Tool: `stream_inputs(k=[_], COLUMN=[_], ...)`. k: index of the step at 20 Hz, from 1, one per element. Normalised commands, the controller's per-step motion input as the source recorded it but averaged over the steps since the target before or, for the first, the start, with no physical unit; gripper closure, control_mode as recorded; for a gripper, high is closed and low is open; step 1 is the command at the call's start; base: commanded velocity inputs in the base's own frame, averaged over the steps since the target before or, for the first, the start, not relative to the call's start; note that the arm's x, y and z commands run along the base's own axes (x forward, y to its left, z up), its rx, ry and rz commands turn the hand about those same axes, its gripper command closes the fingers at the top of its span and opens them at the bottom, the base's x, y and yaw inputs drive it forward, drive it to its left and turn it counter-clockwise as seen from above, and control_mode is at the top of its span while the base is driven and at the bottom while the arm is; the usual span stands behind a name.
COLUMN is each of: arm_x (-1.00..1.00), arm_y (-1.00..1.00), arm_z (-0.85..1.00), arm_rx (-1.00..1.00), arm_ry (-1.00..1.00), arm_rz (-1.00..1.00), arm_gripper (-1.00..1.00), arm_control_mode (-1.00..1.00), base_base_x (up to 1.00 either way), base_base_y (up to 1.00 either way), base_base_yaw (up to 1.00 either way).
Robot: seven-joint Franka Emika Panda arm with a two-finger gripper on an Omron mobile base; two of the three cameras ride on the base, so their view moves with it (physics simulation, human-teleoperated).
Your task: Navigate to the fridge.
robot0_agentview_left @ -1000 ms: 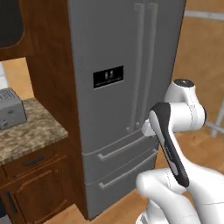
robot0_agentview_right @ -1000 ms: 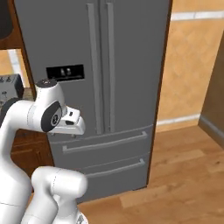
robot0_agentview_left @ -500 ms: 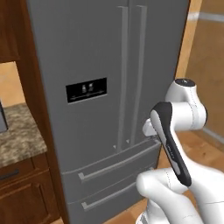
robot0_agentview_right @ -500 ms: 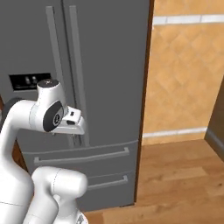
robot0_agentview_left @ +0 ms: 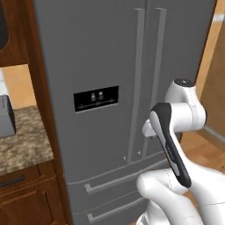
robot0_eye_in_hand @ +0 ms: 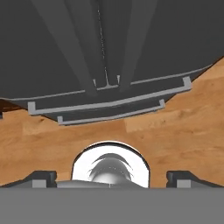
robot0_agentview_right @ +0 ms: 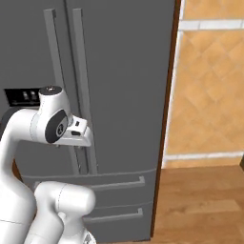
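The fridge stands close in front of me, a tall grey steel French-door unit. Two long vertical handles run down its middle, and a small black dispenser panel sits on the left door. Two bottom drawers carry horizontal handles. The right base view has the fridge across its left and middle. The hand view looks down the fridge front to the drawers and the floor. My gripper is open, its fingertips wide apart and holding nothing. The arm is folded in front of the doors.
Left of the fridge a granite counter on wooden cabinets carries a grey appliance. A wooden side panel borders the fridge. On the right there is a tan tiled wall and open wooden floor.
The whole scene has shifted with the base: the fridge looms larger and nearer, and the counter has slid toward the left edge. The arm keeps its folded pose.
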Motion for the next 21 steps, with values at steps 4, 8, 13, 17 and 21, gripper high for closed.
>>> stream_inputs(k=[4, 8, 13, 17, 21], arm_x=[0.00, 0.00, 0.00, 0.00, 0.00], arm_y=[0.00, 0.00, 0.00, 0.00, 0.00], arm_z=[0.00, 0.00, 0.00, 0.00, 0.00], arm_rx=[0.00, 0.00, 0.00, 0.00, 0.00], arm_ry=[0.00, 0.00, 0.00, 0.00, 0.00], arm_rz=[0.00, 0.00, 0.00, 0.00, 0.00], arm_gripper=[-1.00, -1.00, -1.00, -1.00, -1.00], arm_control_mode=[1.00, 1.00, 1.00, 1.00, 1.00], base_base_x=[0.31, 0.23, 0.31, 0.35, 0.38], base_base_y=[-0.39, -0.35, -0.06, 0.00, 0.00], base_base_yaw=[0.28, 0.30, 0.20, 0.08, 0.08])
